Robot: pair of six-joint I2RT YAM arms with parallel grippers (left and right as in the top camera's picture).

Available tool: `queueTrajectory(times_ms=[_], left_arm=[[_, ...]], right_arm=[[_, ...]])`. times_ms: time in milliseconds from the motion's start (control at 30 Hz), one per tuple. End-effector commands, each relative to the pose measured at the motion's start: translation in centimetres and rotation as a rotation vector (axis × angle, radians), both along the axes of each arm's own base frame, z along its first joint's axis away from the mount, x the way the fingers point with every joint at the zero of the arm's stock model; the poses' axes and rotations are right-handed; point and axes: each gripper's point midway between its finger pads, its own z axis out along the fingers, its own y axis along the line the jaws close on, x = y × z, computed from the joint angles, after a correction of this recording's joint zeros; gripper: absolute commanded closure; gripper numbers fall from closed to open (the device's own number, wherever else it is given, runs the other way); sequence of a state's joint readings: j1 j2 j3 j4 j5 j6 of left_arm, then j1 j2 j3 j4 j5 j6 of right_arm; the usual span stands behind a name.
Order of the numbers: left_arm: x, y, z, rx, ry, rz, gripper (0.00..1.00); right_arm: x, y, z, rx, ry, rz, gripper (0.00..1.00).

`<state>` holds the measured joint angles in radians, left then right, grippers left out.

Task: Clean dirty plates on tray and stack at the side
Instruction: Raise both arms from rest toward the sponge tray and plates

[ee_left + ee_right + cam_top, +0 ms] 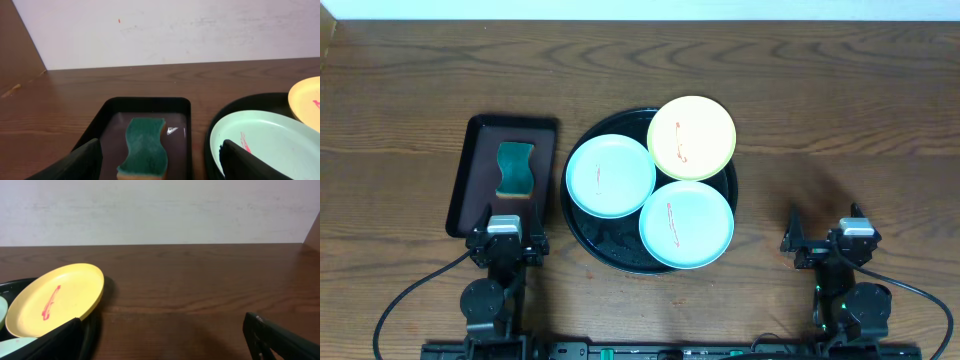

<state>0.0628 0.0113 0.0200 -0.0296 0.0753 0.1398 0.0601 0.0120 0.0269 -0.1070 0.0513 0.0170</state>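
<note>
1. Claw status. At the near edge of the counter (pixel 840 100), the left claw (pixel 507 238) and the right claw (pixel 830 240) are both spread wide and hold nothing. Neither touches any item.

2. Work items, near to far. The black tray (pixel 582 232) sits between the two arms and carries all the plates.
- The near mint plate (pixel 686 224) lies at the tray's near right.
- The left mint plate (pixel 610 176) lies beside it, at the tray's left.
- The yellow plate (pixel 692 137) lies farthest out, overhanging the tray's far rim.

All three plates show red soiling across the face.

Directly ahead of the left claw, the brown tray (pixel 472 175) holds the sponge (pixel 516 168).

3. Step in hand. Judged from the layout, cleaning has not begun: no plate is wiped and none is stacked at the side.

4. Next move. The left claw is best placed to advance and close on the sponge. The right claw would likely need to take a plate by its rim, so it can be steadied for wiping. The open counter on the right appears suitable for the stack.

5. Count.
- Plates: three (two mint, one yellow).
- Black tray: one.
- Brown tray: one.
- Sponge: one.
- Claws: two.
</note>
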Motion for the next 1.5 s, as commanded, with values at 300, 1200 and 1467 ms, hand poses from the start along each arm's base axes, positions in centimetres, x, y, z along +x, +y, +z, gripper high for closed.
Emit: queueTrajectory(times_ms=[300, 1200, 1467], left_arm=[[-0.08, -0.13, -1.53, 0.017, 0.047, -0.008, 0.25], [-0.08, -0.13, -1.52, 0.017, 0.046, -0.008, 0.25], [-0.05, -0.32, -1.36, 0.016, 0.040, -0.020, 0.25]], right_arm=[[0.01, -0.03, -0.13, -0.010, 0.000, 0.002, 0.01], [0.02, -0.31, -0.07, -0.012, -0.002, -0.014, 0.01], [0.03, -0.04, 0.11, -0.009, -0.009, 0.002, 0.01]])
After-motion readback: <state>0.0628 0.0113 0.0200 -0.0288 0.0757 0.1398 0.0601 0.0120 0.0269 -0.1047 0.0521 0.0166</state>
